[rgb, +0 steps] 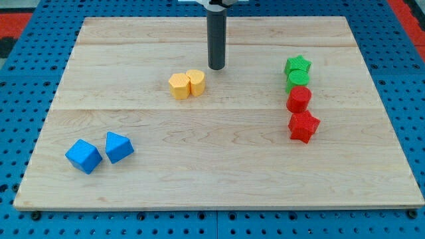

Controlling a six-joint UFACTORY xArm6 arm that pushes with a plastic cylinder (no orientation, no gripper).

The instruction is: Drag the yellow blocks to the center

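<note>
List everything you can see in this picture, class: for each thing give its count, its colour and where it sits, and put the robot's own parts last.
Yellow blocks: two, yellow, touching side by side, just above the board's centre.
Green blocks: two, green, stacked in a line at the view's right; the upper one star-shaped.
Red blocks: two, red, directly below the green ones, continuing the column.
Blue blocks: two, blue, close together at the view's bottom left.
Wooden board: one, pale wood, under all the blocks.
Pegboard: blue, surrounding the board.
My tip: one dark rod, just right of and above the yellow blocks, apart from them.

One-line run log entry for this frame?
my tip: up-right of yellow blocks, apart | yellow blocks: touching pair, up-left of center | other blocks: untouched
</note>
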